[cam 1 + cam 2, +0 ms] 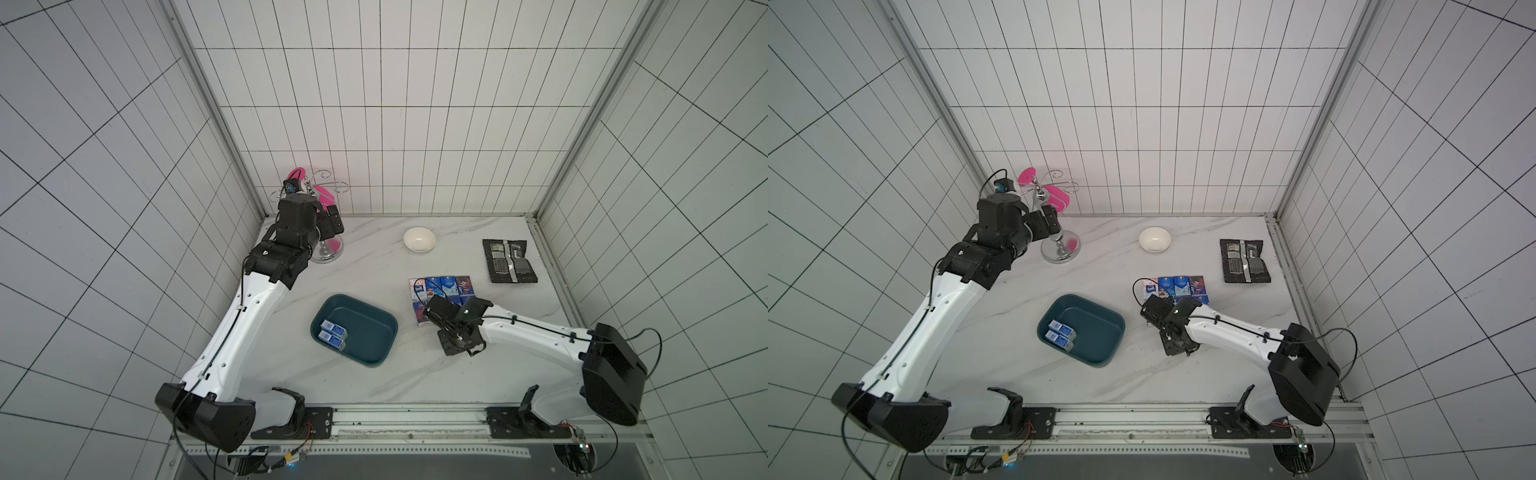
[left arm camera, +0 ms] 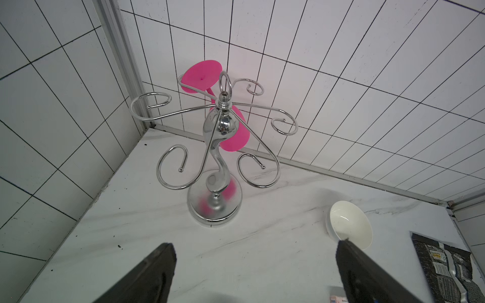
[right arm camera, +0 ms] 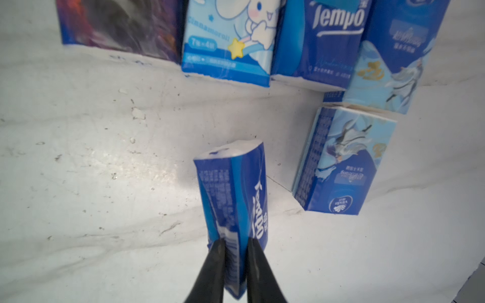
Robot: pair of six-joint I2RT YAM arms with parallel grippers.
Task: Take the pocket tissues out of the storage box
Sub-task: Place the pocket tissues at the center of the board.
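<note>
Right of the box: right gripper pinching a blue pack

Right gripper (image 3: 235, 240) clamped on blue pack (image 3: 231, 194), thin black fingers (image 3: 215, 265) squeezing its near end, wrapper dented. Pack on edge, tilted, low over the table (image 1: 374, 257); contact unclear. Right arm stretched low from its base, wrist bent, gripper aimed down at the table.

Pack is soft, glossy film, white lettering, white at the far end. Just beyond it, a row of packs (image 3: 228, 44) lying flat, edges touching: dark purple, pale blue cartoon, deep blue. Light-blue pack (image 3: 343, 160) near the gripped one, apart from it.

Box (image 1: 374, 332) is dark teal plastic, shallow, rounded corners, well left of the right gripper. Two packs (image 1: 334, 329) sit side by side in its left end, white labels up.

Left arm raised toward the far-left corner, left gripper (image 2: 254, 243) spread wide, facing a chrome rack (image 2: 215, 207) with curled wire hooks and a pink glass (image 2: 202, 76) hung upside down. White bowl (image 1: 419, 240) and black foil packet (image 1: 509, 261) lie further back on the marbled table, apart from both arms.
</note>
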